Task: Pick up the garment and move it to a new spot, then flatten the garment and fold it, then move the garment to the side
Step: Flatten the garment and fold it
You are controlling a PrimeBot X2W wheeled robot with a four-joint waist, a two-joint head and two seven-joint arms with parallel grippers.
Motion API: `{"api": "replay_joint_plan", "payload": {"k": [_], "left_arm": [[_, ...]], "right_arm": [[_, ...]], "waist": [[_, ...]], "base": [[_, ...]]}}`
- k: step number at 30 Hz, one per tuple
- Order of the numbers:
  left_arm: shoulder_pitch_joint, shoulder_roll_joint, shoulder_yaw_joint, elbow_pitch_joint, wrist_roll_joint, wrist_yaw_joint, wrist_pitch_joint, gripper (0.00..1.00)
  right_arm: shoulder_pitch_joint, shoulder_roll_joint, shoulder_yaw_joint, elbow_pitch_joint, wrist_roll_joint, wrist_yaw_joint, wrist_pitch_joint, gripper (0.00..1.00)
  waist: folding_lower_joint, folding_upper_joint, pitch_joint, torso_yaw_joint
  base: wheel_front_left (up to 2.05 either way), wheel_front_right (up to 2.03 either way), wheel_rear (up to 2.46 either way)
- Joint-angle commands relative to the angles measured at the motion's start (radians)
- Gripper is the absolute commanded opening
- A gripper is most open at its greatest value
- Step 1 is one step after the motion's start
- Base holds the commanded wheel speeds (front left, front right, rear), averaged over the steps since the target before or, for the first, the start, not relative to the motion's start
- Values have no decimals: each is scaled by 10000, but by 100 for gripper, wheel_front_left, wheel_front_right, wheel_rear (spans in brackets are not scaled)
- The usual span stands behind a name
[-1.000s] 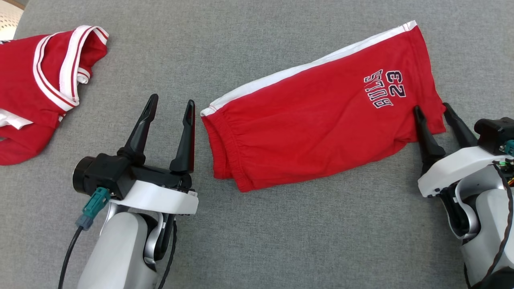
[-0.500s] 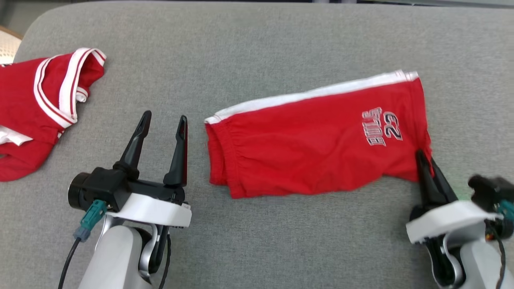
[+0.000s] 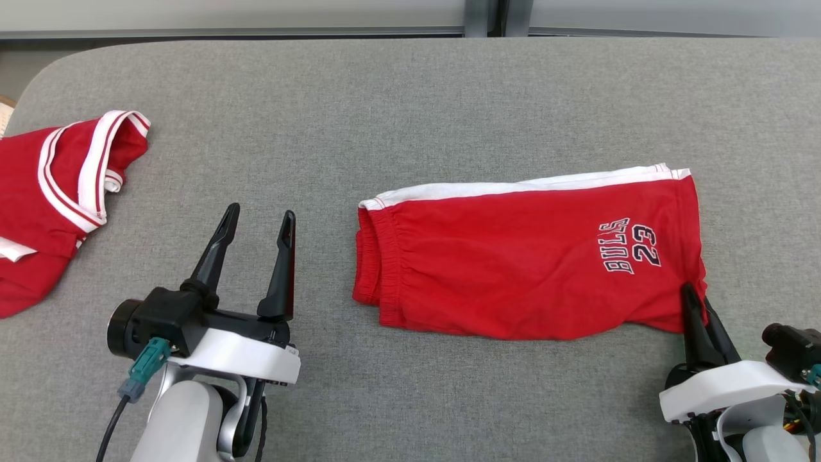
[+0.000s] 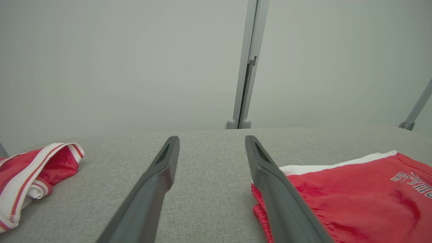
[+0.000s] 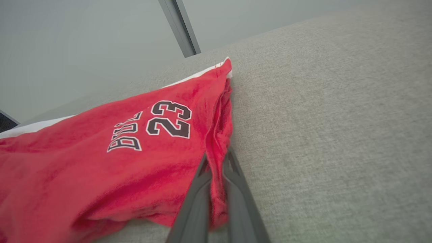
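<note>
Grey woven-fabric surface (image 3: pixel 410 115) here, its rounded corner up at 11 o'clock. Two pieces lie on it. Red shorts (image 3: pixel 513 269) sit out at 4 o'clock from the middle, stretched left to right. They have a white stripe along the 12 o'clock edge, the elastic waistband toward 9 and the "BULLS 23" print toward 3. Over at 9 o'clock, well apart, a rumpled red jersey (image 3: pixel 45 212) with white trim, cut off by the frame.

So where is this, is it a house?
Probably a test room, not a house: a big grey cloth-covered table, bare pale wall panels with a metal post, and red shorts laid out.
</note>
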Motion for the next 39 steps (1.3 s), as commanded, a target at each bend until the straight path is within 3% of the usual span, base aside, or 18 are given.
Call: {"api": "replay_joint_plan", "payload": {"k": [1, 11, 15, 20, 29, 33, 34, 35, 36, 39], "left_arm": [[49, 84, 23, -3, -20, 53, 4, 100], [82, 131, -87, 2, -72, 118, 28, 100], [31, 166, -100, -7, -117, 152, 39, 100], [-68, 112, -160, -12, -202, 136, 29, 100], [-126, -4, -231, 75, -347, 170, -6, 100], [-181, -32, -219, 58, -365, 169, -15, 100], [-193, -34, -210, 50, -370, 165, -19, 100], [-196, -35, -197, 48, -372, 161, -20, 100], [-193, -37, -184, 46, -365, 161, -23, 100], [-244, -27, -169, 46, -293, 166, -18, 100]], "right_arm": [[-40, -28, -20, 57, 5, -3, -101, 0], [-563, -191, 474, -371, -18, -3, 50, 0], [-1162, -261, 1424, -1282, -302, -2, 432, 0], [-2133, -210, 3354, -2067, -233, -2, 988, 0], [-2656, 15, 6276, -961, 654, -2, 1636, 0], [-2750, 98, 6938, -27, 1078, -2, 1507, 0], [-2833, 117, 6994, 178, 1123, -2, 1409, 7], [-2897, 130, 7074, 351, 1174, -2, 1312, 44], [-2956, 144, 7158, 486, 1213, -2, 1216, 96], [-3159, 160, 7422, 569, 1337, -2, 708, 100]], "waist": [[0, -1, -44, -37], [0, -1, -206, -67], [0, -1, -248, -21], [0, -1, -242, 149], [0, -1, -140, 553], [0, -1, -25, 663], [0, -1, 6, 674], [0, -1, 30, 683], [0, -1, 57, 687], [0, -1, 113, 675]], "base": [[0, 0, 0], [0, 0, 0], [0, 0, 0], [0, 0, 0], [0, 0, 0], [0, 0, 0], [0, 0, 0], [0, 0, 0], [0, 0, 0], [0, 0, 0]]}}
